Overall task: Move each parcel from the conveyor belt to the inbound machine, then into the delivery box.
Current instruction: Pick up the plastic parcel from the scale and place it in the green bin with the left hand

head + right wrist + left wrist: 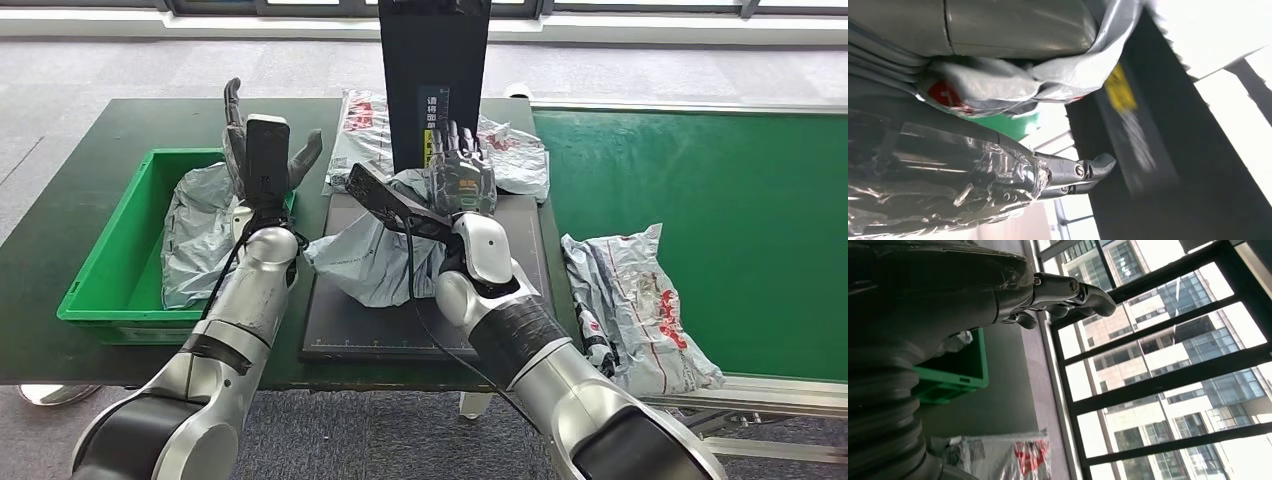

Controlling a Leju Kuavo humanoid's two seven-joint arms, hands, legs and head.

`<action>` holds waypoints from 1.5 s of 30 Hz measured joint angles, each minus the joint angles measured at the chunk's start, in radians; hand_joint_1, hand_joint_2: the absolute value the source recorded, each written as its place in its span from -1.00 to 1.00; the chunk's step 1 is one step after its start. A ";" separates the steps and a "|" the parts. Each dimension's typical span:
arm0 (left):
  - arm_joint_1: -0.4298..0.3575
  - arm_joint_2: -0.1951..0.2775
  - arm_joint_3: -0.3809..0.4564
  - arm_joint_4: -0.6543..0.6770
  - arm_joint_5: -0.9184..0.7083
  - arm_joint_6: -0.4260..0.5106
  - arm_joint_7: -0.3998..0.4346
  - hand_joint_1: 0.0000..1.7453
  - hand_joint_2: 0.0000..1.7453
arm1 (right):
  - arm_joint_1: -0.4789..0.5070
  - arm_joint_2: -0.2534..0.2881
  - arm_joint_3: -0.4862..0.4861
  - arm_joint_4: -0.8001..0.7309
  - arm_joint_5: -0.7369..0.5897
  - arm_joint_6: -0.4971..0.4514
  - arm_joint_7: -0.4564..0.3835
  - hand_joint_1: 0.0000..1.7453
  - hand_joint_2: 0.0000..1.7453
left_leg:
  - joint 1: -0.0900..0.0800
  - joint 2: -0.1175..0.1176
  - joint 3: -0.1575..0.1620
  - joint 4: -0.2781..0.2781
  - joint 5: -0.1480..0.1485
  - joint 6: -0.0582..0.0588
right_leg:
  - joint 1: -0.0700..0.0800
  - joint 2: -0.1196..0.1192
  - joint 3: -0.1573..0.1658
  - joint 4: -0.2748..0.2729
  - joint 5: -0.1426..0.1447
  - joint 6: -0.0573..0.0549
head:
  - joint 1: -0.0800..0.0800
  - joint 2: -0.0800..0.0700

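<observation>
My right hand (pixel 462 180) grips the top of a crumpled grey parcel (pixel 370 260) that hangs onto the black flat platform (pixel 340 335) of the inbound machine, just in front of its black upright column (pixel 433 70). The right wrist view shows the parcel (pixel 998 85) bunched under the thumb, with dark fingers (pixel 1073 172) below it. My left hand (pixel 262 150) is raised with fingers spread and empty, above the green delivery box (pixel 100 260). Another grey parcel (pixel 195 240) lies in that box. One more parcel (pixel 640 300) lies on the green conveyor belt (pixel 700 170).
Two printed parcels (pixel 360 125) (pixel 515 155) lie on the dark table behind the machine. The left wrist view shows the green box (pixel 968 375), a parcel with red print (pixel 998 460) and windows beyond. The table's front edge runs just below the platform.
</observation>
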 joint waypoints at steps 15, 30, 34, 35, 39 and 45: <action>-0.016 0.040 0.262 0.034 -0.467 0.014 0.081 -1.00 1.00 | 0.121 0.007 -0.033 -0.312 -0.051 -0.155 -0.128 -1.00 -1.00 | 0.001 0.001 0.000 0.000 0.000 0.000 | 0.000 0.001 -0.001 0.000 0.000 0.000 | 0.000 0.000; -0.030 0.043 0.571 0.059 -0.809 0.014 0.101 -1.00 1.00 | 0.169 -0.040 -0.038 -0.526 -0.206 -0.100 -0.124 -1.00 -1.00 | 0.001 0.001 0.000 0.000 0.000 0.000 | 0.001 0.002 -0.001 0.000 0.000 -0.001 | 0.000 0.000; -0.031 0.043 0.580 0.060 -0.820 0.014 0.108 -1.00 1.00 | 0.163 -0.045 -0.040 -0.527 -0.243 -0.059 -0.101 -1.00 -1.00 | 0.001 0.001 0.000 0.000 0.000 0.000 | 0.001 0.002 -0.001 0.000 0.000 -0.001 | 0.000 0.000; -0.031 0.043 0.581 0.060 -0.820 0.014 0.108 -1.00 1.00 | 0.163 -0.045 -0.041 -0.527 -0.244 -0.057 -0.100 -1.00 -1.00 | 0.001 0.001 0.000 0.000 0.000 0.000 | 0.001 0.002 -0.001 0.000 0.000 -0.001 | 0.000 0.000; -0.033 0.043 0.594 0.057 -0.855 0.014 0.130 -1.00 1.00 | 0.120 -0.076 -0.064 -0.515 -0.258 0.031 -0.012 -1.00 -0.50 | 0.001 0.001 0.000 0.000 0.000 0.000 | 0.001 0.001 -0.001 0.000 0.000 -0.001 | 0.000 0.000; -0.034 0.049 0.599 0.051 -0.916 0.014 0.187 -1.00 1.00 | 0.003 -0.207 -0.185 -0.407 -0.276 0.154 0.100 -1.00 1.00 | 0.000 -0.002 -0.001 0.001 0.000 0.000 | 0.001 -0.001 0.000 0.000 0.001 0.000 | 0.000 0.000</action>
